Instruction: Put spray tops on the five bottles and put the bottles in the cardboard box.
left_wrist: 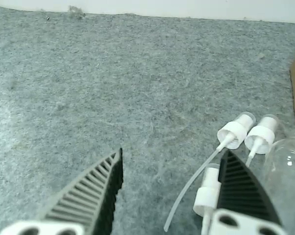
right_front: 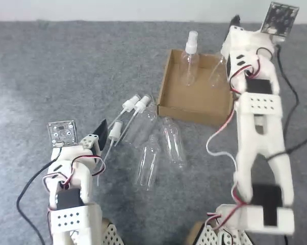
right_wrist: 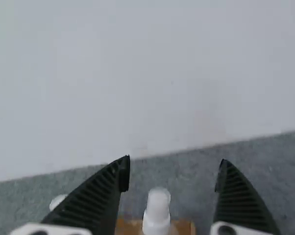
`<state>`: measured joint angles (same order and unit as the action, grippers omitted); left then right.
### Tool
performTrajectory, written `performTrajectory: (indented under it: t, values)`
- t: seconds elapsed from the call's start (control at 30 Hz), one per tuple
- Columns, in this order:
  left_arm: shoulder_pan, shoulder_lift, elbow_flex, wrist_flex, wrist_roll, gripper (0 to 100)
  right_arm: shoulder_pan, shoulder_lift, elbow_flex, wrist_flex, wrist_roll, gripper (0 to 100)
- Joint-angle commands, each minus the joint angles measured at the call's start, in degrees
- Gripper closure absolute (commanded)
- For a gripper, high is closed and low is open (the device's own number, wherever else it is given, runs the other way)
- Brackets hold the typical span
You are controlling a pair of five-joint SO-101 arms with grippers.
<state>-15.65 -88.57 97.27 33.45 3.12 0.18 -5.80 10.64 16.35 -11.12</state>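
Two of the five bottles are lying in the cardboard box [right_front: 166,97], which is sitting near the far edge of the grey carpet [right_front: 51,66]. One is a capped bottle [right_front: 189,64] with its white top poking over the box's far wall. The other is a second bottle [right_front: 216,74], partly hiding under the right arm [right_front: 258,102]. Three open bottles are lying side by side in the middle of the carpet: a first one [right_front: 141,125], a middle one [right_front: 148,161] and a last one [right_front: 174,140]. Three loose spray tops are lying just beside them, on the side toward the carpet's left edge: two close together [right_front: 130,103] [right_front: 142,104] and one lower down [right_front: 116,130]. The left gripper [left_wrist: 172,156] is hanging low over the carpet with its fingers spread wide, holding nothing, and one finger is right next to a spray top. The right gripper [right_wrist: 174,164] is hanging above the box, spread wide too and holding nothing.
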Motion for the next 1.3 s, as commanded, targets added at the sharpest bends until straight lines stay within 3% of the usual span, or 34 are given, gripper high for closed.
performTrajectory:
  t: [0.0,0.13,0.27,0.4,0.63,1.03,1.27]
  values:
    - [0.0,-0.1,-0.4,-1.8,-0.5,70,-2.3,-12.4,-1.7,20.4,1.0,74.9]
    - [0.0,-0.1,-0.4,-1.6,-0.5,70,-8.5,-17.8,-1.7,38.5,1.0,74.7]
    - [0.0,-0.1,-0.4,-1.5,-0.5,70,-19.0,-21.2,-1.7,56.6,1.0,74.6]
    - [-0.1,-0.1,-0.4,-1.5,-0.5,70,-28.9,-21.3,-0.4,67.6,1.0,74.6]
    - [-0.1,-0.1,-0.4,-1.5,-0.5,70,-40.3,-18.8,14.4,57.5,0.8,74.5]
    - [-0.1,-0.1,-0.4,-1.5,-0.5,70,-39.5,-13.3,28.4,40.5,0.9,74.5]
    - [-0.1,-0.1,-0.4,-1.5,-0.5,70,-39.4,-8.7,29.8,39.3,0.9,74.9]
